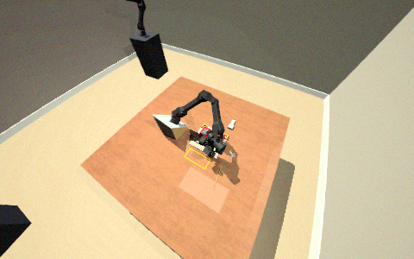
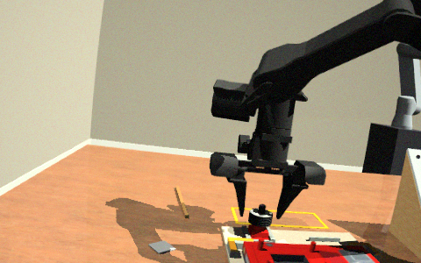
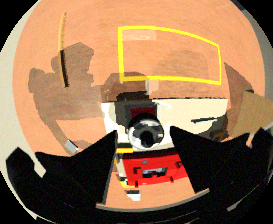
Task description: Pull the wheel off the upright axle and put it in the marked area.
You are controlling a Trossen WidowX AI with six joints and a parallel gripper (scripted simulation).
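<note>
Gripper (image 2: 262, 209) partly spread, holding nothing, fingers either side of the wheel (image 2: 260, 216), so as to close on it. Wheel on its upright axle (image 2: 262, 207), near the table middle, beside the marked area (image 2: 280, 219). Touching yet? Probably not.

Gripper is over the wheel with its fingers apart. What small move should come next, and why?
Probably a short straight descent. The gripper is open and holds nothing, with one finger on either side of the wheel, which sits on its axle. The fingertips look level with the wheel's top rather than its rim, so lowering a little before closing should give a firmer grip for the pull towards the yellow-outlined area.
</note>
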